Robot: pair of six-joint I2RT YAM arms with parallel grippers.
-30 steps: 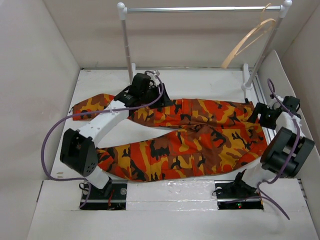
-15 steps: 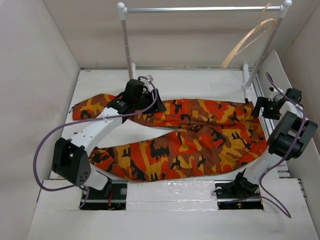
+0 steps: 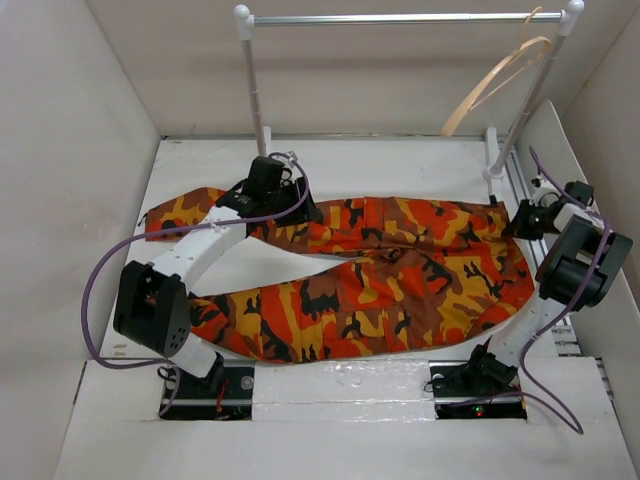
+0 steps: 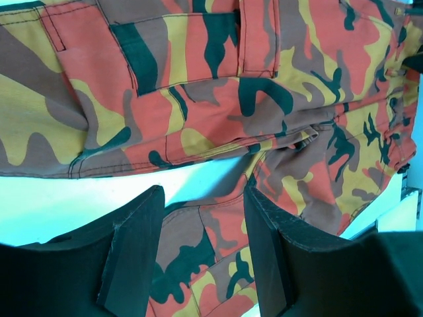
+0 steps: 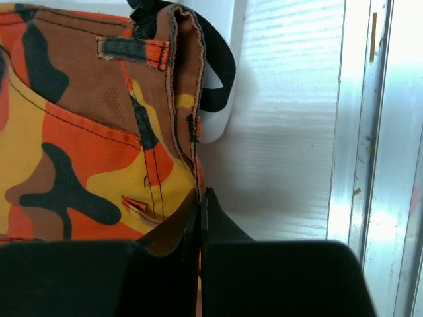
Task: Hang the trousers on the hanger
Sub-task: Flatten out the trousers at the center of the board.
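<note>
Camouflage trousers (image 3: 400, 270) lay flat across the desk (image 3: 400, 165), left jaws parted over a leg, gripping nothing, right jaws clenched on the waistband edge, hanger (image 3: 472, 98) hung on the rail (image 3: 400, 18)

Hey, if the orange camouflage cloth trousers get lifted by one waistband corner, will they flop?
Likely floppy: the orange camouflage cloth trousers lie flat with soft creases at the crotch, so the legs should hang and trail. Probably light: the cloth looks thin. Held at one corner, they may sag lopsidedly.
</note>
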